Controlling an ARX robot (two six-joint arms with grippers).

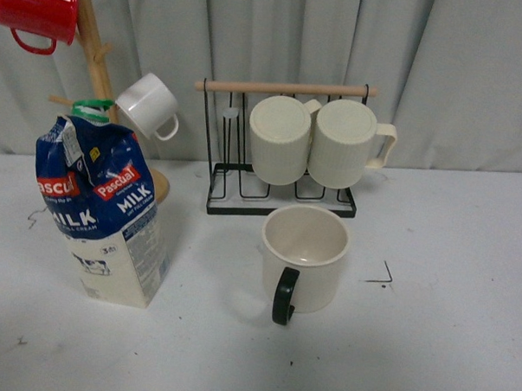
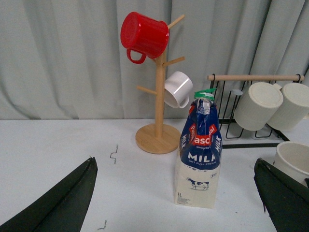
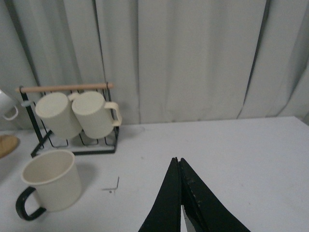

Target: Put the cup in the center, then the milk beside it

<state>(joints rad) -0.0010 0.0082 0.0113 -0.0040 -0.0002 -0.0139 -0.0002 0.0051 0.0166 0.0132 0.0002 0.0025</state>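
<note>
The cup (image 1: 304, 258), a wide cream-white mug with a black handle, stands upright near the middle of the table, handle toward me. It also shows in the right wrist view (image 3: 49, 182) and at the edge of the left wrist view (image 2: 293, 160). The milk (image 1: 104, 216), a blue and cream carton with a green cap, stands at the left, its top crumpled. In the left wrist view the milk (image 2: 199, 153) stands ahead, between the wide-open fingers of my left gripper (image 2: 176, 193). My right gripper (image 3: 177, 162) is shut and empty, right of the cup. Neither gripper shows in the front view.
A black wire rack (image 1: 281, 202) with a wooden bar holds two ribbed cream mugs (image 1: 311, 139) behind the cup. A wooden mug tree (image 2: 159, 96) behind the milk carries a red mug (image 2: 144, 35) and a small white cup (image 2: 177, 89). Grey curtains close the back.
</note>
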